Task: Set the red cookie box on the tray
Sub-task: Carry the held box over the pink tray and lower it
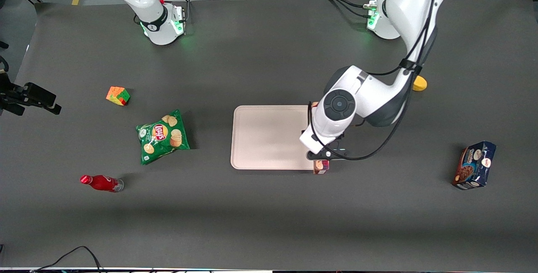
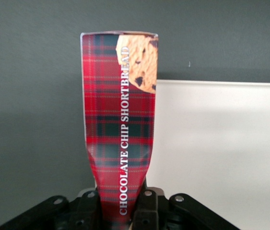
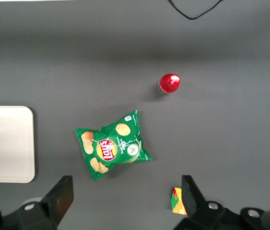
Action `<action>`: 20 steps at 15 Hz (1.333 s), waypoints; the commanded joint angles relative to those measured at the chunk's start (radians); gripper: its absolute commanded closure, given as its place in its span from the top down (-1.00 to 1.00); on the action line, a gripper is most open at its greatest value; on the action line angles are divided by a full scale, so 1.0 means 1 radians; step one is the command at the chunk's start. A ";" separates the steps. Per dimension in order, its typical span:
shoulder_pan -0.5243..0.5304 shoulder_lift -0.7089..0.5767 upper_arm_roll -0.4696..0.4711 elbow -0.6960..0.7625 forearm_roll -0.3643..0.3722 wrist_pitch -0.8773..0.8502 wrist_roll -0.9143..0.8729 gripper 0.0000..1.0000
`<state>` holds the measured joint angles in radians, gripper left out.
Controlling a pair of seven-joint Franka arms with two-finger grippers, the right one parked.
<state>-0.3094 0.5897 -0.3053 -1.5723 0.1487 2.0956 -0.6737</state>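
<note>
Gripper [image 2: 123,203] fingers [image 2: 146,206] pinching red cookie box [image 2: 120,124] near its middle, carton visibly dented there. Box hangs at tray [image 1: 265,138] edge nearest working arm, not clearly on it. Light, crushable cardboard; likely best gripped mid-length, gently.

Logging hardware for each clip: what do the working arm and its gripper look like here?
The working arm has glossy white shells with dark grey joint bands and a round dark grey cap. Black cables run along it. Its base glows green. The gripper, over the tray's edge, is black with visible silver screws.
</note>
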 commanded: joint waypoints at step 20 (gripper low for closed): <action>-0.028 -0.021 0.012 -0.236 0.026 0.259 -0.086 0.98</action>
<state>-0.3312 0.5938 -0.3023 -1.7856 0.1579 2.3412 -0.7320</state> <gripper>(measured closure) 0.317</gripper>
